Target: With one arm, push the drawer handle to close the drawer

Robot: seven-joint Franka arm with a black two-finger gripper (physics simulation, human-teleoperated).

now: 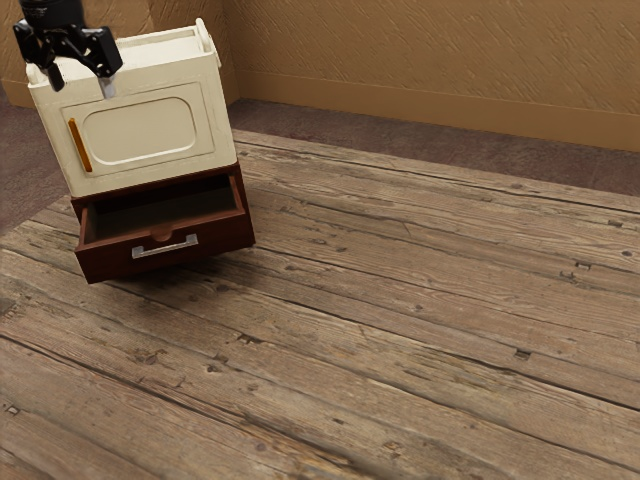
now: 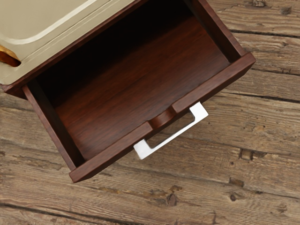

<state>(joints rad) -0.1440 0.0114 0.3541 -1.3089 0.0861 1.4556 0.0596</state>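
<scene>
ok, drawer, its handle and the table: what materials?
Drawer: probably wood, reddish-brown satin stain, faint grain inside. Handle: likely metal, smooth and silvery-white, though painted plastic is possible. Table: looks like matte, weathered wood planks; knots, cracks show.

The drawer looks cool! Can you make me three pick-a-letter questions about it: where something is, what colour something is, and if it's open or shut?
1. Where is the silver handle?
A) inside the drawer
B) on the drawer's front
C) on top of the cabinet

2. What colour is the drawer?
A) bright blue
B) yellow
C) dark reddish brown

3. How is the drawer now?
A) pulled open
B) fully shut
C) lying on its own on the floor

Answers:
1: B, the handle sticks out from its front panel.
2: C, its front and sides show that colour.
3: A, you can look down into it.
</scene>
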